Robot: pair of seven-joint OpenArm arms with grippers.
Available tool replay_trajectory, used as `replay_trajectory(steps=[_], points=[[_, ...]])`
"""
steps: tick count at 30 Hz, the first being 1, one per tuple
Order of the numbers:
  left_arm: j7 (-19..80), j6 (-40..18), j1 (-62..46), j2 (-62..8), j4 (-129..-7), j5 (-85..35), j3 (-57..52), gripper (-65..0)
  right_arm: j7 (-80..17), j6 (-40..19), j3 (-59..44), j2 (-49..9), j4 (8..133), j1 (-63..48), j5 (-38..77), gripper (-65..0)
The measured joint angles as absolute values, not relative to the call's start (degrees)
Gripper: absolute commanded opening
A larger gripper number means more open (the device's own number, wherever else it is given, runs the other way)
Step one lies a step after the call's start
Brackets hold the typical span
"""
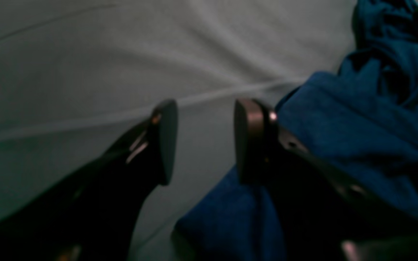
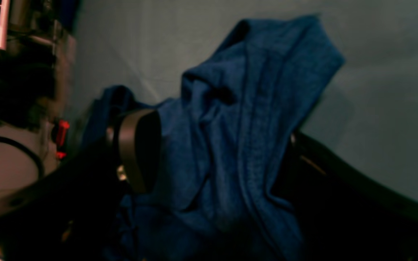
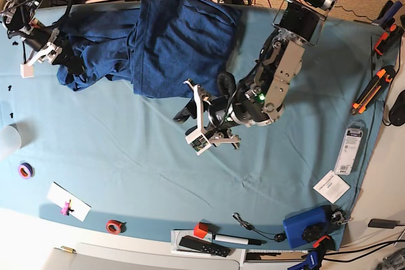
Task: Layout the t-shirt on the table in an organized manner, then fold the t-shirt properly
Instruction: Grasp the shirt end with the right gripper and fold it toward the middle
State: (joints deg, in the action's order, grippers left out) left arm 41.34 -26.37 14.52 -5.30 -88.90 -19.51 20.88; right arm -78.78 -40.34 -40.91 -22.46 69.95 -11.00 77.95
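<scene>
The t-shirt (image 3: 168, 39), rumpled and partly spread, lies on the far part of the desk (image 3: 126, 156). Left gripper (image 1: 205, 141): jaws parted and empty, over bare teal cloth just beside the t-shirt's near hem. Right gripper (image 2: 216, 152): jaws wide with bunched fabric draped between them, at the t-shirt's end farthest from the left gripper.

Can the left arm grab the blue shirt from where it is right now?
Probably yes. The left gripper is open, empty, and right beside the t-shirt edge, with nothing between them; it likely needs only a small sideways shift.
</scene>
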Motion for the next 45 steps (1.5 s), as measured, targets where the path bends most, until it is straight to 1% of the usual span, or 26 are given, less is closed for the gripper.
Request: replay_trajectory(steps=[1,2,4,5,7,8,12,17,21,25,30,36,39,41,45], points=[[42.57,-26.30,14.74,-5.78,-88.90,-19.49,20.91,-38.4,-78.87,-40.32,-40.84,-22.39,69.95,-11.31,78.56,-28.6],[43.59,-25.17,14.83,-6.24,-88.92,-19.53,20.91,-38.4,-79.33,-40.27,-40.80,-22.28,69.91,-11.55,78.63,-35.7],[45.08,-24.86,14.98,-7.27,-89.01,-19.51,20.43,-38.4,-79.72,-40.16,-40.73,-22.00,69.69,-12.01,78.56,-50.3],[45.89,-24.86,14.96,-7.92,-89.10,-19.53,20.05,-38.4,-79.99,-40.32,-40.73,-22.02,69.69,-12.10,79.07,-55.8],[48.14,-24.88,14.90,-9.21,-89.19,-19.51,19.31,-38.4,-79.94,-40.29,-40.75,-22.04,69.69,-12.05,79.40,-63.5],[49.23,-24.86,14.85,-9.93,-89.19,-19.57,18.83,-38.4,-79.94,-40.27,-40.73,-22.04,69.69,-12.08,79.66,-65.0],[52.93,-24.84,14.63,-13.08,-89.19,-20.49,16.38,-38.4,-80.36,-39.94,-40.71,-21.96,69.58,-12.12,83.26,-65.0],[57.43,-24.86,14.61,-17.87,-89.25,-27.16,12.75,-38.4,-80.79,-39.92,-40.69,-21.89,72.44,-12.40,82.83,-65.0],[58.74,-24.86,13.85,-20.88,-89.27,-31.59,10.68,-38.6,-80.73,-39.83,-40.69,-21.82,79.57,-13.74,82.89,-65.0],[58.92,-25.28,11.44,-22.26,-89.27,-31.55,9.78,-38.6,-81.01,-39.79,-40.66,-20.29,90.63,-17.04,82.76,-65.0],[56.90,-25.30,8.14,-22.24,-89.38,-31.64,9.76,-38.6,-81.21,-39.81,-40.64,-16.19,105.62,-19.94,82.59,-65.0],[55.99,-25.28,6.74,-22.26,-89.78,-31.79,9.56,-38.6,-81.38,-39.88,-40.64,-7.20,119.70,-20.16,83.00,-65.0],[55.88,-25.28,6.70,-22.26,-89.78,-32.01,9.56,-38.6,-81.43,-39.94,-39.05,-2.35,122.72,-20.16,82.91,-65.0],[55.88,-25.28,6.70,-22.24,-89.78,-32.05,9.56,-38.6,-81.43,-39.92,-36.34,-0.21,122.80,-20.16,82.74,-65.0],[55.90,-25.28,6.70,-22.24,-89.78,-32.05,9.56,-38.6,-81.47,-39.94,-29.36,1.13,122.76,-20.18,70.94,-65.0]])
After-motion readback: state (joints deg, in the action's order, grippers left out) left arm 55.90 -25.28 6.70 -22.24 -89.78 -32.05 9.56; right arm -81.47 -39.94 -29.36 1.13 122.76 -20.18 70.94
